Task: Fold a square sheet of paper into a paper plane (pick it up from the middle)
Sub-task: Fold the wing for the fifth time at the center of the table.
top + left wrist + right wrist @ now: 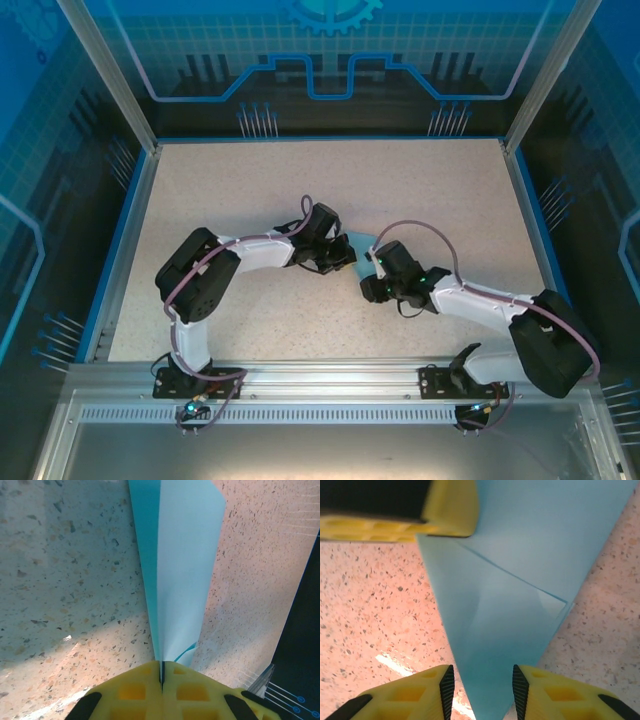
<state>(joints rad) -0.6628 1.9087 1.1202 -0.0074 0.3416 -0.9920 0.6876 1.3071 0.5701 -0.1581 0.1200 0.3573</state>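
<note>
Light-blue thin paper sheet (185, 570), already creased into a narrow tapering shape with layered flaps, is clamped at its narrow end by the left gripper (162, 672), whose yellow fingers are closed tight on the centre fold. From the left gripper the paper (362, 243) runs out low over the speckled beige counter (300, 180). Just beside the left gripper (445, 520), the right gripper (480, 680) is parted, straddling the paper's (520, 580) tapering end without pinching it. Folding looks midway; the next move likely calls for closing on that end and pressing a wing crease flat.
</note>
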